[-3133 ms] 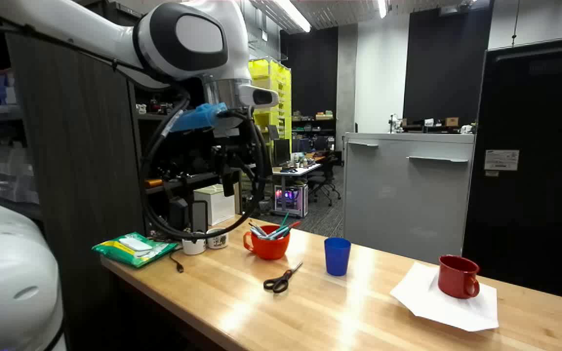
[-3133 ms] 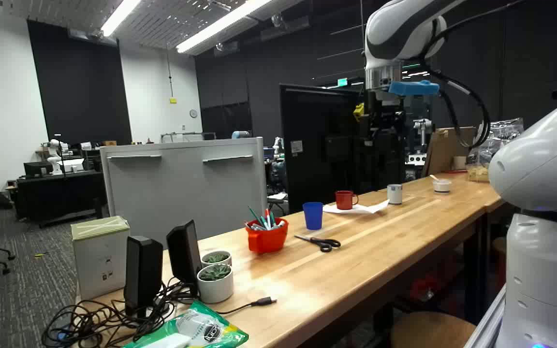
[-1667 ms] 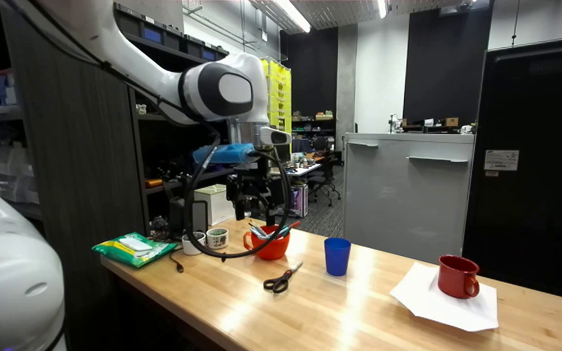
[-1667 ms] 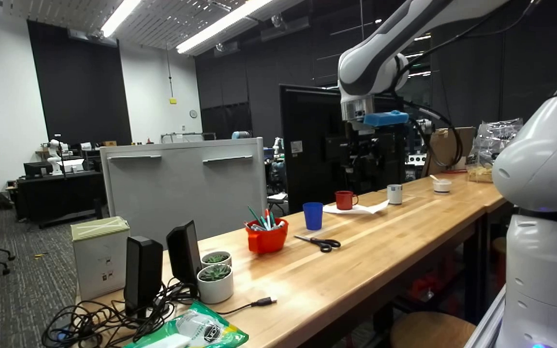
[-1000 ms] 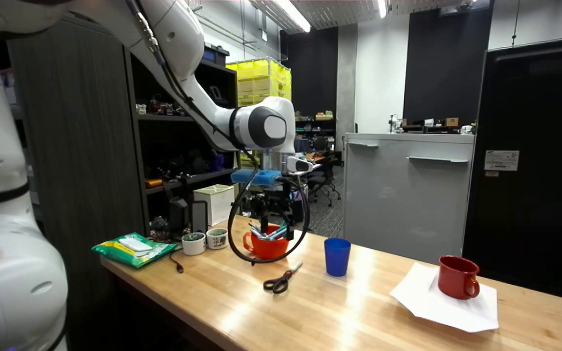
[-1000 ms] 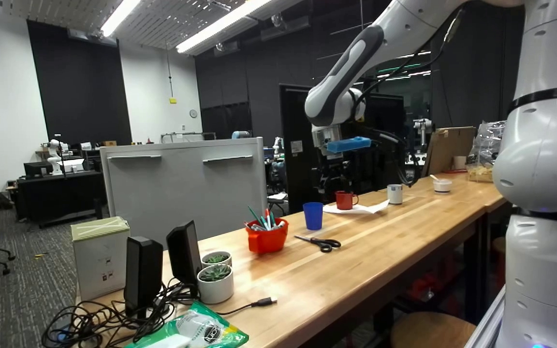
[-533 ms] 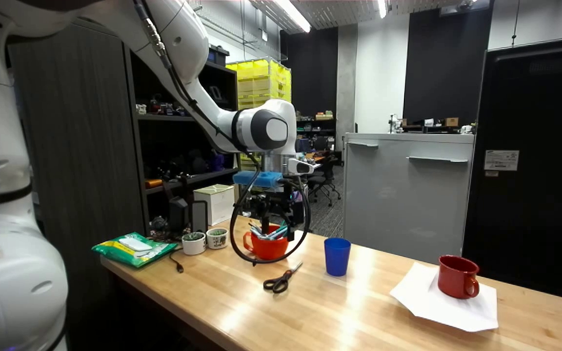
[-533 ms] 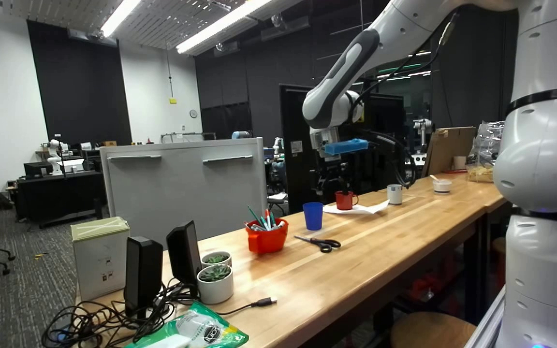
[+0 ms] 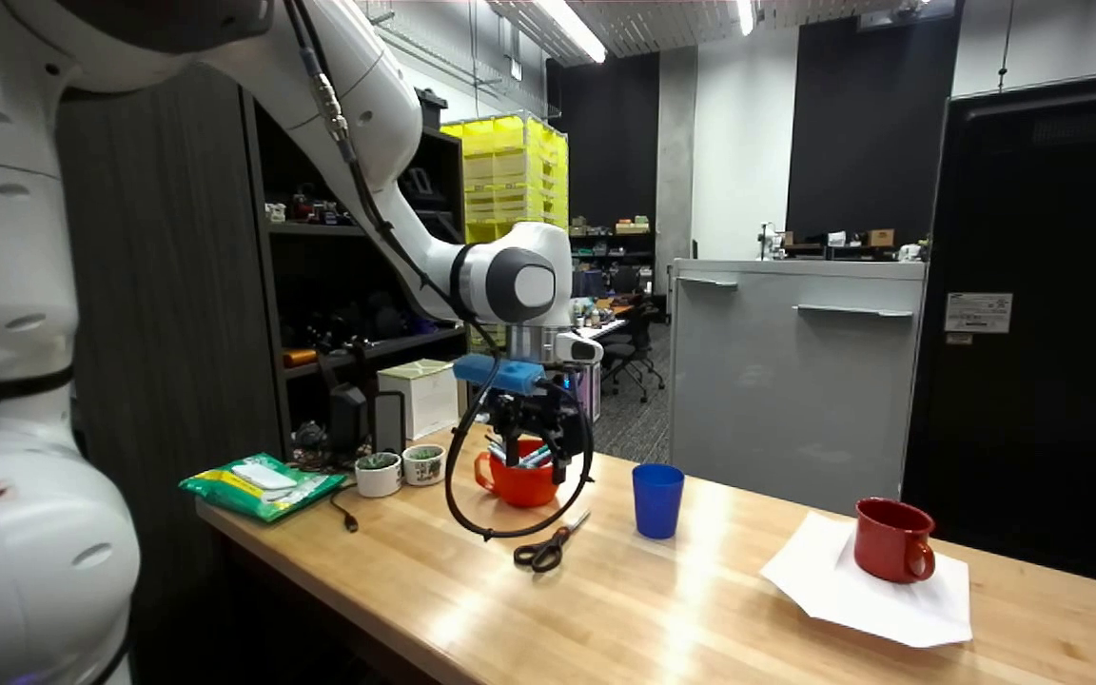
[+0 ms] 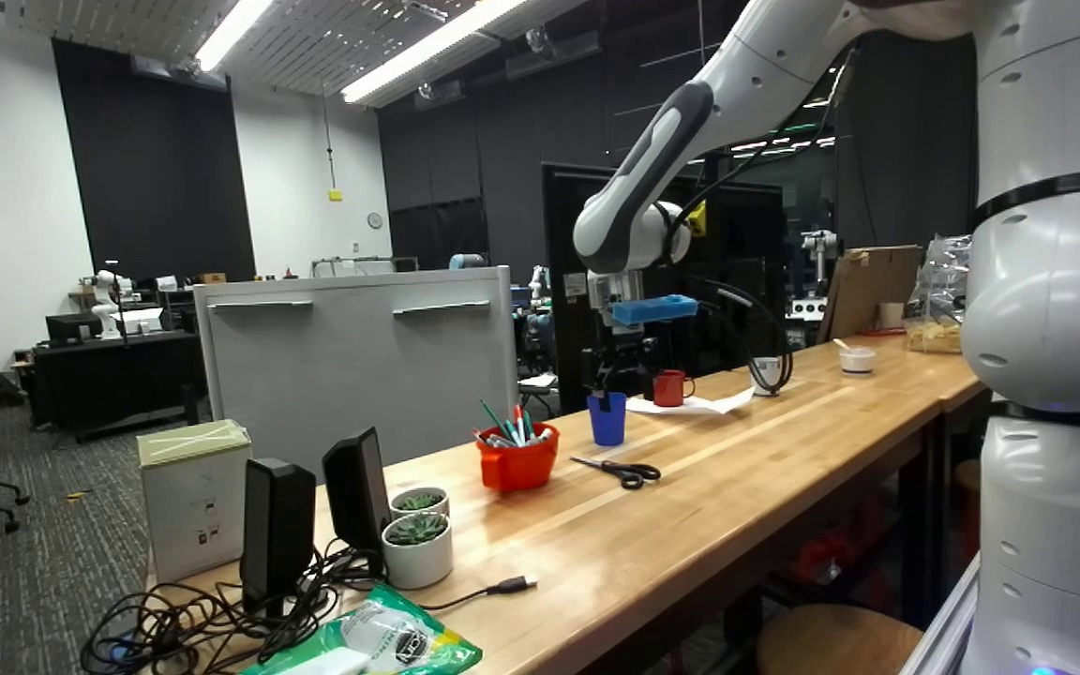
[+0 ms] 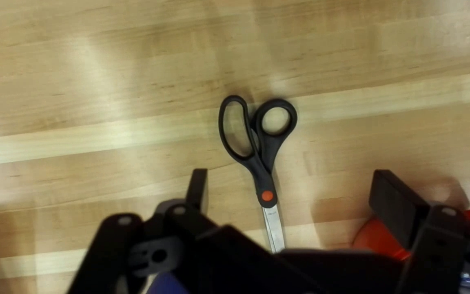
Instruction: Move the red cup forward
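Bright red bowl-shaped cup (image 10: pixel 521 464) sits upright on the light wooden surface (image 10: pixel 709 478), crammed with pens (image 10: pixel 520 429), its handle (image 10: pixel 495 469) pointing toward two small white succulent pots (image 10: pixel 418 565). Black-handled metal scissors (image 11: pixel 264 185) lie just beside it and a slim tapered blue cup (image 9: pixel 657 504) stands nearby, while the tool (image 11: pixel 290 185) hangs above with its jaws spread wide. Green plastic packet's (image 10: pixel 390 628) got printing on it, can't make it out.

Bare tabletop (image 9: pixel 610 495) leaves passage between the red cup (image 10: pixel 516 467) and blue cup (image 9: pixel 657 502), scissors (image 11: pixel 262 177) pointing toward it.
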